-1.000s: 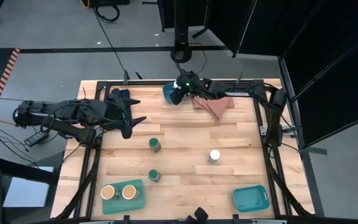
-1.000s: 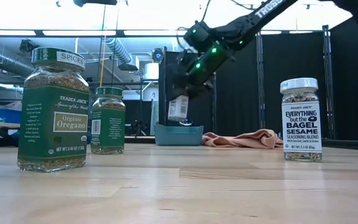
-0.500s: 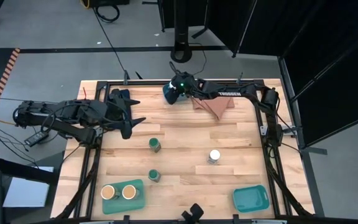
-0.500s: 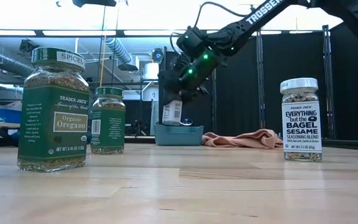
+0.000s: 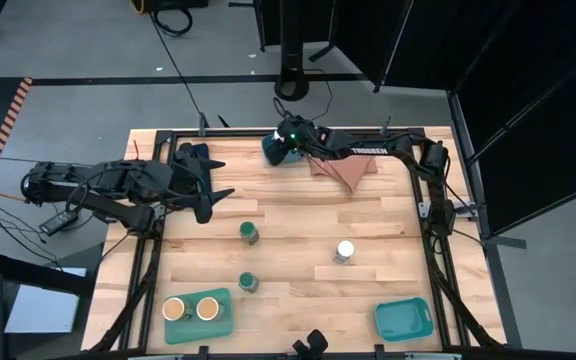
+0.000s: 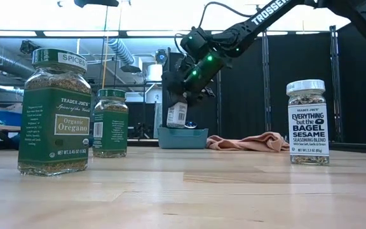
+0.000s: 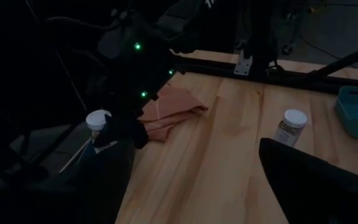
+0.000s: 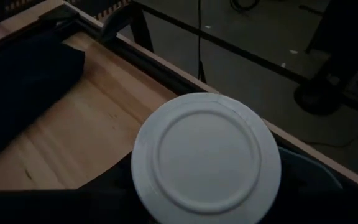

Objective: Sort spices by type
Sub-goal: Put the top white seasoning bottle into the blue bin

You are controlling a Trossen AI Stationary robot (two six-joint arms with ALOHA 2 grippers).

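White-lidded, the jar (image 6: 177,114) is being held between the right jaws (image 6: 182,102), which are pinching its body just under the lid. It is hanging clear of the surface (image 5: 298,215), directly above a teal tray (image 6: 183,137) at the far edge. Rigid and probably glass, it is judged light but slick and breakable, so it is best taken across the straight wall below the cap, never by the lid alone.

Below and to one side of those jaws, a salmon cloth (image 5: 343,168) is lying just beside the tray; it could be snagged if the descent drifts. Well apart from the jaws, toward the near side, a second white-lidded jar (image 5: 344,251) and two green-lidded jars (image 5: 250,233) (image 5: 249,283) are standing upright. Two tan-lidded jars (image 5: 190,309) are sitting in another teal tray (image 5: 218,326). A third tray (image 5: 404,319) is lying at the near corner.

The left jaws (image 5: 218,198) are being kept spread wide, holding nothing, off to the side.
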